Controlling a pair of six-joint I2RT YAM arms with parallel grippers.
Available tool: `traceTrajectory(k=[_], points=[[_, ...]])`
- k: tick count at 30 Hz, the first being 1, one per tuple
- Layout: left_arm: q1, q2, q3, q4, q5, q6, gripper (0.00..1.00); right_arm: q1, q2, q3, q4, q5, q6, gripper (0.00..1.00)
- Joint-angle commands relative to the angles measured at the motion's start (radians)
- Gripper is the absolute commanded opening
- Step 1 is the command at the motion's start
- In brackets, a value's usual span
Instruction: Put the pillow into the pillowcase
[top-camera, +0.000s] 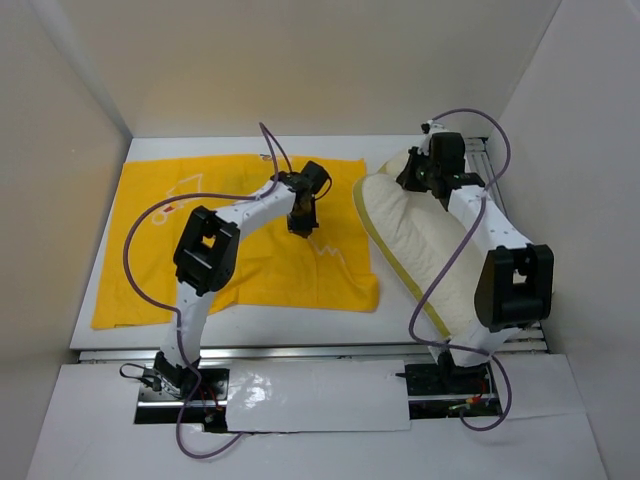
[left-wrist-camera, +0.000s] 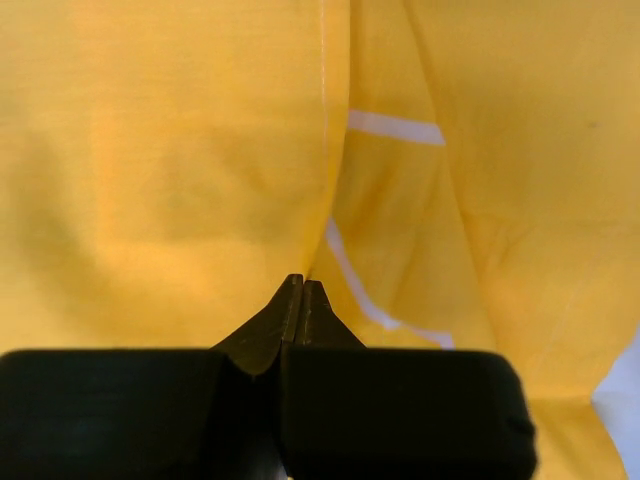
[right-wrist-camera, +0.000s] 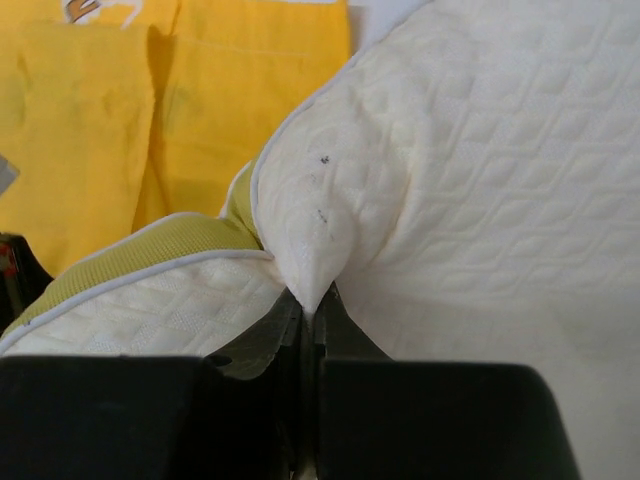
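Observation:
The yellow pillowcase (top-camera: 230, 240) lies flat on the left half of the table. My left gripper (top-camera: 303, 228) points down onto its right part. In the left wrist view its tips (left-wrist-camera: 302, 282) are closed together at a raised crease of the yellow pillowcase (left-wrist-camera: 180, 150). The cream-white quilted pillow (top-camera: 420, 240) lies to the right, its olive-yellow side band facing the pillowcase. My right gripper (top-camera: 418, 178) sits at the pillow's far end. In the right wrist view it (right-wrist-camera: 312, 300) is shut on a pinched-up corner of the pillow (right-wrist-camera: 500, 150), with the pillowcase (right-wrist-camera: 250, 90) beyond.
A strip of white table (top-camera: 395, 315) separates pillowcase and pillow. Plain walls close in on the left, back and right. A metal rail (top-camera: 300, 352) runs along the near edge, and a metal frame (top-camera: 490, 150) stands at the far right corner.

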Motion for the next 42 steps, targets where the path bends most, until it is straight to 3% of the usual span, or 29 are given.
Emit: traceTrajectory(k=[1,7,11,14,17,19,21,23,24,28,32,42], points=[[-0.005,-0.144,-0.023,-0.02,-0.052,-0.022,0.0,0.034,-0.1,-0.015,0.009,-0.134,-0.142,0.0],[-0.014,-0.242,-0.086,-0.02,-0.052,-0.022,0.0,0.091,-0.1,-0.015,-0.052,-0.364,-0.28,0.0],[-0.014,-0.277,-0.107,-0.029,-0.052,-0.022,0.0,0.17,-0.046,-0.003,-0.188,-0.53,-0.531,0.0],[-0.014,-0.29,-0.107,-0.029,-0.063,-0.033,0.0,0.219,-0.011,0.011,-0.29,-0.494,-0.659,0.0],[-0.014,-0.276,-0.107,0.014,-0.043,-0.033,0.04,0.194,-0.035,0.011,-0.228,-0.391,-0.601,0.0],[-0.014,-0.219,-0.083,0.014,-0.023,-0.019,0.21,0.134,-0.066,-0.027,-0.157,-0.39,-0.505,0.0],[-0.034,-0.17,-0.041,0.014,-0.023,0.001,0.31,0.096,-0.11,-0.056,-0.052,-0.339,-0.384,0.0],[-0.034,-0.109,-0.02,0.003,-0.023,0.001,0.36,0.039,-0.13,-0.065,-0.02,-0.299,-0.316,0.0],[-0.043,-0.092,-0.008,-0.006,-0.032,0.001,0.44,0.022,-0.13,-0.065,-0.02,-0.259,-0.251,0.0],[-0.044,-0.026,0.051,-0.006,-0.079,0.001,0.54,-0.05,-0.13,-0.055,-0.02,-0.321,-0.213,0.0],[-0.044,0.032,0.143,-0.029,-0.11,0.013,0.54,-0.05,-0.118,-0.055,-0.005,-0.315,-0.199,0.0],[-0.024,0.089,0.122,-0.064,-0.113,-0.001,0.52,-0.079,-0.086,-0.055,-0.009,-0.291,-0.199,0.0]])
